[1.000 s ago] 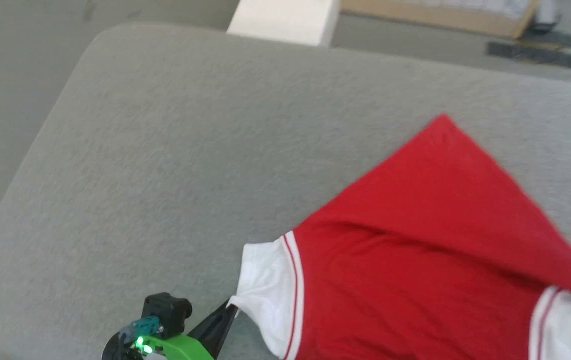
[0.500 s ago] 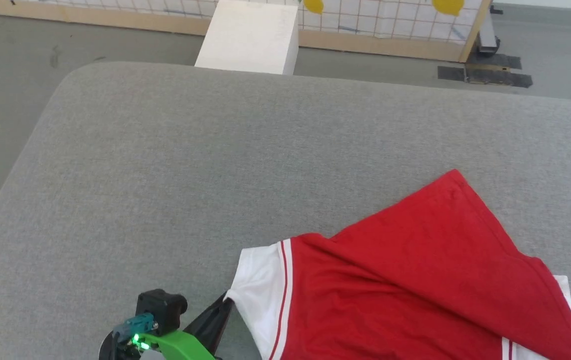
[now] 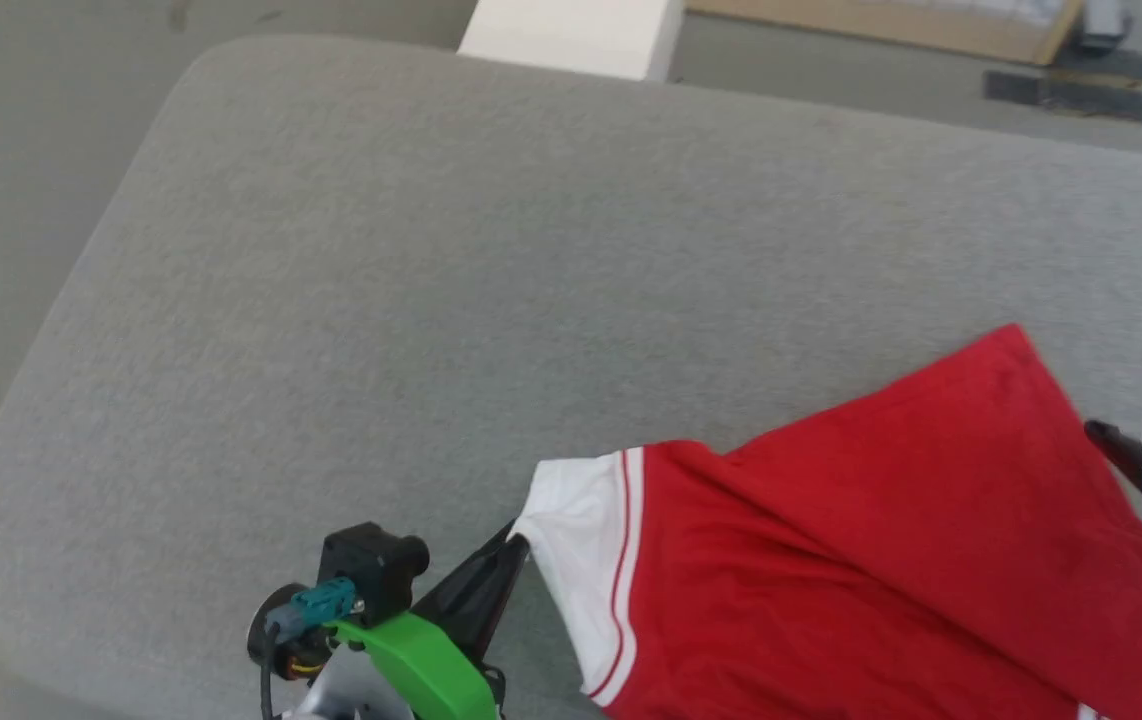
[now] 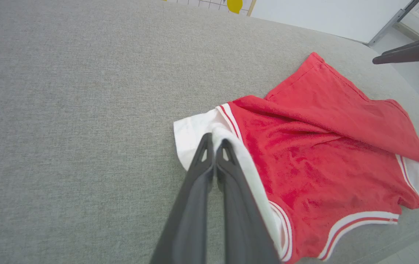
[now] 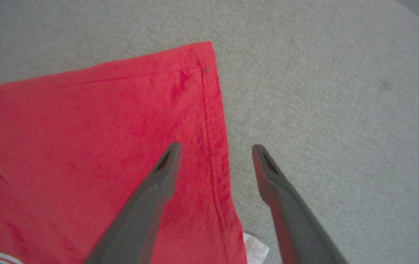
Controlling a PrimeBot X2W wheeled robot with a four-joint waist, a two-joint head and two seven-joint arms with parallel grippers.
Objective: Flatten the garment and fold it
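A red jersey-style shirt (image 3: 881,560) with white short sleeves and red-and-white striped trim lies plain side up, creased, on a grey, fabric-covered, round-cornered desk (image 3: 381,280). It fills the lower right of the head view, with one red corner pointing toward the upper right. The left pincer (image 3: 513,538), a pair of long dark fingers on a green-and-black wrist, rises from the bottom edge left of centre. Its tips meet the outer edge of the white sleeve (image 3: 581,530). In the left wrist view the left pincer (image 4: 215,141) is closed, the two fingers pressed together on the sleeve's white cloth (image 4: 195,128), and the red body (image 4: 305,154) spreads away to the right of the frame. In the right wrist view the right pincer (image 5: 216,148) stands wide apart and holds nothing. It straddles the shirt's stitched side edge: its left finger is over the red cloth (image 5: 103,128), its right finger over bare grey desk (image 5: 341,91).
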